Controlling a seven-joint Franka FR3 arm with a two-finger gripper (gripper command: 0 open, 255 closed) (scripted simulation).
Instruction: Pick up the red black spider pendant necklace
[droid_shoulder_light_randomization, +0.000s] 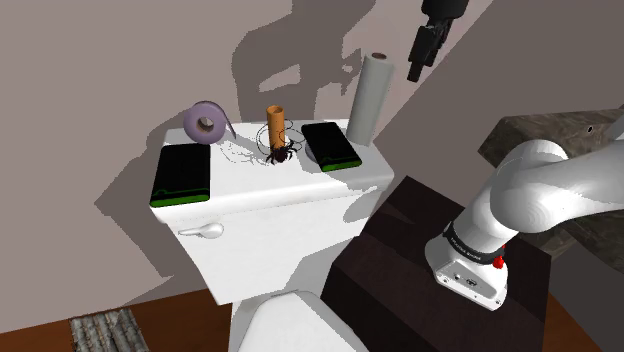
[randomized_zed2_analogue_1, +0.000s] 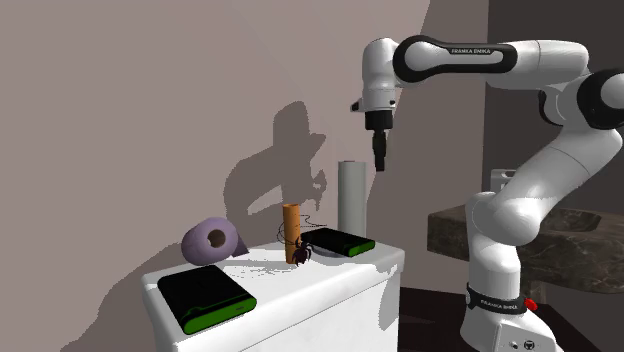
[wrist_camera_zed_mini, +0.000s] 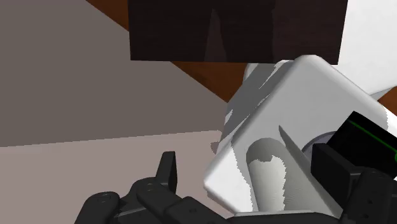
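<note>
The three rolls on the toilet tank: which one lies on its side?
The purple roll, its hollow core facing sideways; the orange tube and the tall grey roll both stand upright.

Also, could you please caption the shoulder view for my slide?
Black gripper hangs high above a white toilet tank where the spider necklace lies beside an orange tube.

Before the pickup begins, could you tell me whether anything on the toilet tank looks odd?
The purple roll lies on its side while the grey roll stands upright. The spider necklace sprawls at the foot of the orange tube, its chain loose across the lid.
</note>
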